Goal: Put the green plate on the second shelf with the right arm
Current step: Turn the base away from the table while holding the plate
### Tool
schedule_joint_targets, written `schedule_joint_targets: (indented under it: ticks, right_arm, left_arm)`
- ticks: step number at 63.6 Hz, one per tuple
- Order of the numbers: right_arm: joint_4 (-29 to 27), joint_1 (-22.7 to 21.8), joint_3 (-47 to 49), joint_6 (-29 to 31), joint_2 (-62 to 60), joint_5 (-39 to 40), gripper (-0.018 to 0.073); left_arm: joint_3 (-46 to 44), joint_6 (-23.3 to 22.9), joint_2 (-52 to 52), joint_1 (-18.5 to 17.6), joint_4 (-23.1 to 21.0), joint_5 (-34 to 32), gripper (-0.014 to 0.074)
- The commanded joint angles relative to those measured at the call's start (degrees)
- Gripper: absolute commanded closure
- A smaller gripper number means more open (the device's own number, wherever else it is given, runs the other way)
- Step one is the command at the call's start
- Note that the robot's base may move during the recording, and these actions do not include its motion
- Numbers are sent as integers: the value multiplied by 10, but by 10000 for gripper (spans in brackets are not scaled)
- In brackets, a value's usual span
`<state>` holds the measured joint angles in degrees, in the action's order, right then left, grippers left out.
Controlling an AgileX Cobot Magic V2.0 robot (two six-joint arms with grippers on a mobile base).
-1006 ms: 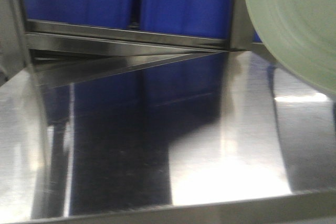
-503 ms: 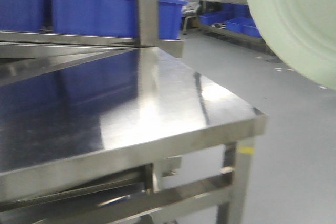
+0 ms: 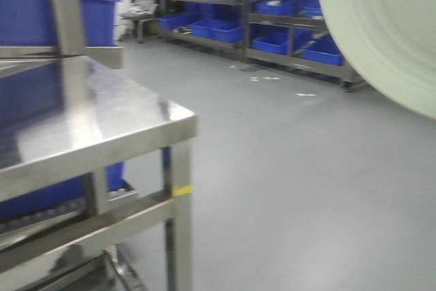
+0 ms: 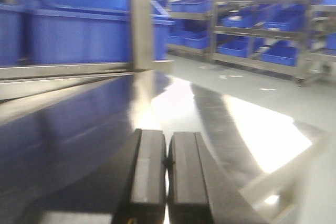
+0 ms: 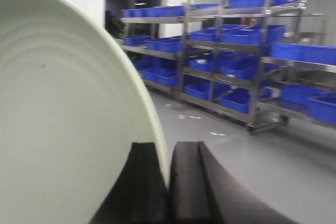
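Observation:
The pale green plate (image 5: 63, 129) stands on edge in the right wrist view, filling the left half, and my right gripper (image 5: 168, 177) is shut on its rim, one dark finger on each face. The same green plate (image 3: 388, 28) hangs in the air at the top right of the front view, over the floor. My left gripper (image 4: 168, 169) is shut with nothing between its pads and hovers low over the steel table top (image 4: 79, 129). The second shelf cannot be singled out among the racks in view.
The steel table (image 3: 82, 127) sits at the left of the front view, its corner leg (image 3: 178, 223) near the middle, a blue bin (image 3: 27, 11) behind its upright post. Steel racks with several blue bins (image 3: 272, 32) line the far wall across grey floor (image 3: 293, 189).
The front view has swung right: the table top slid from filling the frame to the left side, and the floor and far racks came into sight. The plate keeps its place at top right.

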<state>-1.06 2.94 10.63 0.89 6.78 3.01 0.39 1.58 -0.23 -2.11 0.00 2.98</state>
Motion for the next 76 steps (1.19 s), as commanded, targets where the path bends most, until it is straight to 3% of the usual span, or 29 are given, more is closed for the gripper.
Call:
schedule_joint_targets:
  ticks: [1, 76]
  right_arm:
    - [-7, -2, 18, 0, 7, 65, 501]
    - [-7, -2, 18, 0, 7, 65, 501]
  left_arm:
    - [23, -1, -9, -2, 0, -46, 466]
    - [23, -1, -9, -2, 0, -46, 466]
